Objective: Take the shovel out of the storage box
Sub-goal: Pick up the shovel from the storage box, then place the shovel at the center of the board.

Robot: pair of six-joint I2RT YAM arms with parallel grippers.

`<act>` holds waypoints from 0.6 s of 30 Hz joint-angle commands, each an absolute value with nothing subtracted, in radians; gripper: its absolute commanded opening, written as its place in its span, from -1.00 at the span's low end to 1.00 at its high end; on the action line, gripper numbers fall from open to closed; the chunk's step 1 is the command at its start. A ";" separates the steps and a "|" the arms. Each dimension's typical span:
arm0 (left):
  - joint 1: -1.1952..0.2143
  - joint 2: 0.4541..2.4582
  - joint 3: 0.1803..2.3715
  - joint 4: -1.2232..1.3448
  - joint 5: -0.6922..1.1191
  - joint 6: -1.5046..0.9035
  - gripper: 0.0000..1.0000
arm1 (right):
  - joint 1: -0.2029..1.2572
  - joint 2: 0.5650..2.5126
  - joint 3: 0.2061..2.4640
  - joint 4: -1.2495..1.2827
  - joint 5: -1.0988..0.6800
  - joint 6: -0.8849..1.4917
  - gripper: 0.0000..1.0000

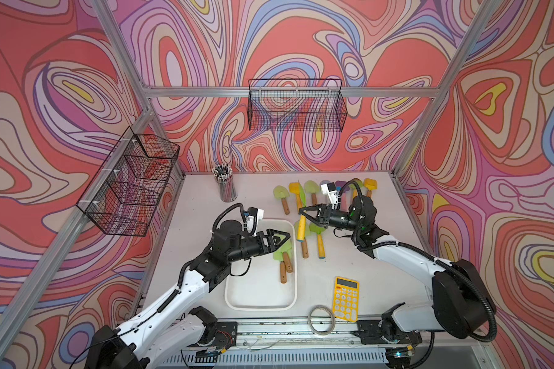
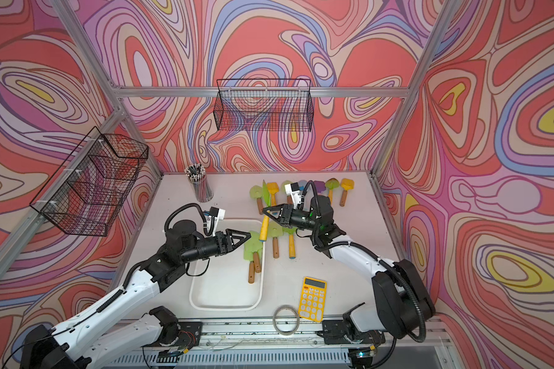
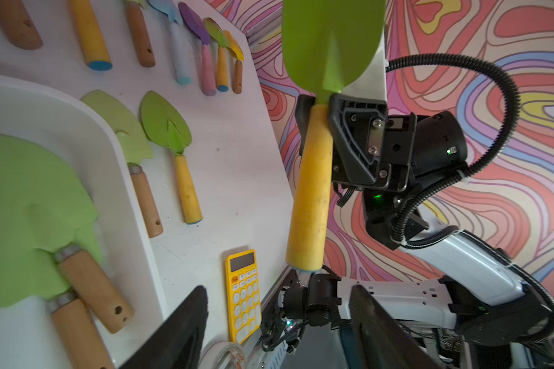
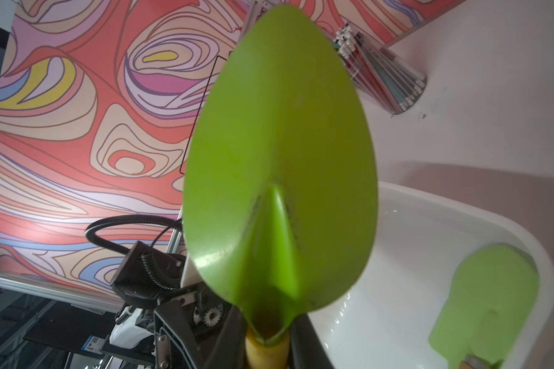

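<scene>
- In both top views, a shallow white box (image 1: pixel 256 287) lies on a pale table (image 1: pixel 199 198), on the left arm's side.
- The right gripper (image 1: pixel 301 211) pinches a shovel (image 1: pixel 301 230) with a green blade and a yellow handle, gripping the top of the handle. The shovel is outside the box, just past its far right corner, with its blade turned on edge and pointing toward the back wall. It seems lifted off the table, though height is hard to judge from above.
- The left gripper (image 1: pixel 286 238) hovers over the box's right side and holds nothing. Beneath it, two other shovels (image 1: pixel 284 257), green with wooden handles, lie side by side inside the box.
- More shovels (image 1: pixel 311 187) lie on the table near the held one. A yellow calculator (image 1: pixel 346 298) and a roll of tape (image 1: pixel 321 320) lie near the front edge. A cup of pencils (image 1: pixel 227 188) stands at the back, and black wire baskets (image 1: pixel 296 105) hang on the walls.
- In the left wrist view, the left gripper's fingers (image 3: pixel 179 332) are spread wide with nothing between them. Ahead, the right gripper squeezes the yellow handle just below the blade, and the handle's far end touches nothing.
- In the right wrist view, the green blade fills the middle, and dark fingers (image 4: pixel 306 348) are pressed on either side of its neck. Behind it are a corner of the box, one green blade inside it, and the cup of pencils.
</scene>
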State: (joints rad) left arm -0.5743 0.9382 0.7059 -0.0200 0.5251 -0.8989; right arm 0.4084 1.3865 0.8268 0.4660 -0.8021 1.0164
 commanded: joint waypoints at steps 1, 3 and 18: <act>-0.569 0.942 0.768 -0.377 0.388 -0.708 0.43 | 0.385 1.342 0.909 0.116 -0.719 0.817 -0.75; -0.569 0.972 0.791 -0.448 0.341 -0.681 0.43 | 0.382 1.345 0.975 -0.090 -0.632 0.703 -0.76; -0.692 1.160 0.880 -0.520 0.182 -0.637 0.03 | 0.377 1.432 1.130 -0.540 -0.161 0.447 -0.77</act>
State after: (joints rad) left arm -0.6701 1.1400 0.8452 -0.4831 0.2367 -0.6666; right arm 0.3801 1.4109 1.1000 -0.4549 -0.2775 0.5110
